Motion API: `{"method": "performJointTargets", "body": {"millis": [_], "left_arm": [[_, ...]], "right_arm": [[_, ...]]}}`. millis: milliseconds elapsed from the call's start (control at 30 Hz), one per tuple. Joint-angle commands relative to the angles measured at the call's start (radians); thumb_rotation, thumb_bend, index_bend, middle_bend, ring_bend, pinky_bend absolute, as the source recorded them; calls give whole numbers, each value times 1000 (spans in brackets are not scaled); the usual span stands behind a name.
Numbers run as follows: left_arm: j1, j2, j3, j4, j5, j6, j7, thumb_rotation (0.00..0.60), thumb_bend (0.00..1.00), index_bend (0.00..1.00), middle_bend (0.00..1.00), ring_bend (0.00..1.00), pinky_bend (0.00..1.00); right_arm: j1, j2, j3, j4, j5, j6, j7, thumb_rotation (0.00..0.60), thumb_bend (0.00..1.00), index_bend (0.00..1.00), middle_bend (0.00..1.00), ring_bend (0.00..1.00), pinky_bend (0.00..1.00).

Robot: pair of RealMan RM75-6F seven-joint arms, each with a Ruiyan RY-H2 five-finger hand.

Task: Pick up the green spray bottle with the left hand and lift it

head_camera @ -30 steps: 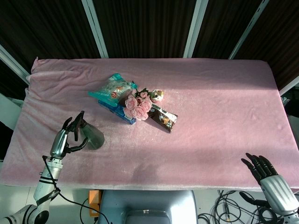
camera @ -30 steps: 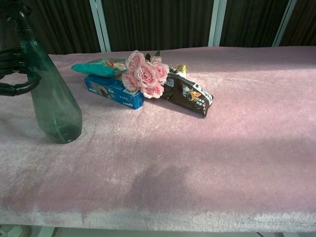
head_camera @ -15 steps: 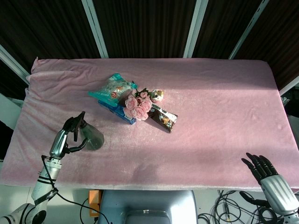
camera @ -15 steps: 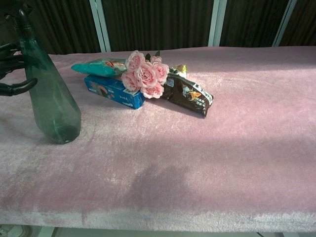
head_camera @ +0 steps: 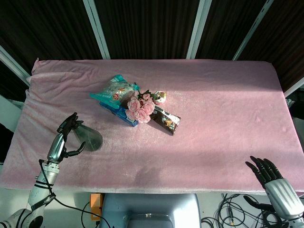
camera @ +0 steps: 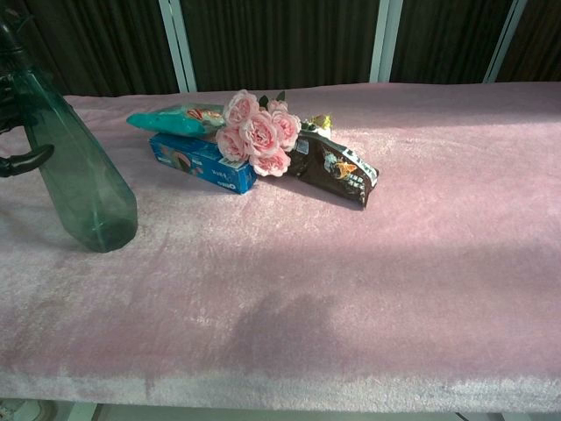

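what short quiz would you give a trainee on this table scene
1. True or false: the left hand is at the green bottle.
2. Which lies nearest the roses? A. blue box B. bottle C. right hand
3. Fill in: the right hand's fingers are spread and it holds ____.

Key: 1 true. 2 A; in the chest view the roses overlap the box's top edge. 3 nothing; it is over the cloth's near edge.
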Motion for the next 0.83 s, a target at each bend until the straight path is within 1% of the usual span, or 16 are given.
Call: {"method": "performJointTargets", "body": {"millis": [33,133,200,300,367,400,433,467,533,567,633,667,733,833], "left_arm": [[6,6,1,4,11,19,3,600,368,43,108,0,0],[22,24,10,21,23,47,49,593,351,17,44,0,0],[44,44,16,44,24,78,114,564,344,1,7,0,0],[83,77,27,78,19,126,231,538,345,0,0,0,0],[116,123,56,85,8,133,382,538,344,0,0,0,0],[132,147,72,75,1,131,465,557,342,0,0,0,0],[155,177,92,49,-17,129,588,570,340,0,0,0,0],[173,192,101,24,-33,135,676,590,338,0,0,0,0],[220,187,116,-18,-56,193,855,600,336,0,0,0,0],[235,172,117,-20,-60,218,896,600,337,0,0,0,0],[259,126,125,14,-47,261,952,600,343,0,0,0,0],[264,108,129,32,-41,267,960,600,347,0,0,0,0],[265,81,136,65,-28,259,948,600,349,0,0,0,0],[263,80,137,70,-24,240,937,600,351,0,0,0,0]], "right_arm": [[0,0,0,-1,2,-2,-1,600,335,0,0,0,0],[1,0,0,-2,2,-3,0,600,335,0,0,0,0],[-1,1,0,-1,2,1,2,600,335,0,0,0,0],[-3,1,0,0,6,1,3,600,335,0,0,0,0],[-3,-1,1,-1,10,-2,-1,600,335,0,0,0,0],[-3,-2,1,-2,12,-4,-5,600,335,0,0,0,0],[-2,-4,2,-2,14,-7,-11,600,335,0,0,0,0],[-2,-6,3,-3,14,-9,-16,600,335,0,0,0,0],[-1,-11,4,-7,14,-15,-31,600,335,0,0,0,0],[-2,-12,3,-9,14,-17,-35,600,335,0,0,0,0],[-3,-14,2,-12,11,-16,-43,600,335,0,0,0,0],[-3,-15,2,-13,11,-16,-44,600,335,0,0,0,0],[-3,-16,6,-15,20,-18,-46,600,335,0,0,0,0],[-3,-15,9,-17,26,-17,-46,600,335,0,0,0,0]]}}
